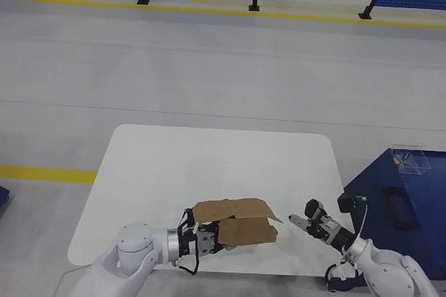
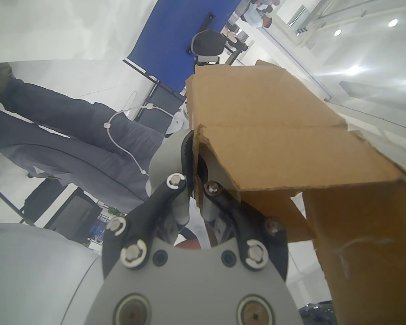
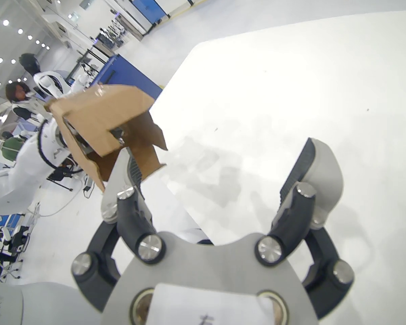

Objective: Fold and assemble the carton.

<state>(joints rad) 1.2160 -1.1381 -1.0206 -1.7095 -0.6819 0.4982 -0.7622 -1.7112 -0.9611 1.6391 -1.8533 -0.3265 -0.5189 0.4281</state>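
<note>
A brown cardboard carton (image 1: 236, 220), partly opened with loose flaps, is held up above the near part of the white table (image 1: 215, 163). My left gripper (image 1: 205, 239) is shut on the carton's left wall; in the left wrist view its fingers (image 2: 169, 160) pinch the cardboard edge of the carton (image 2: 274, 130). My right gripper (image 1: 306, 220) stands open a short way to the right of the carton, apart from it. In the right wrist view the right gripper (image 3: 220, 167) has nothing between its fingers, and the carton (image 3: 105, 116) sits beyond one fingertip.
A dark blue cabinet (image 1: 409, 215) stands just right of the table, with a clear plastic holder (image 1: 409, 158) on top. Most of the table surface beyond the carton is bare. A person's legs (image 2: 54, 130) show in the left wrist view.
</note>
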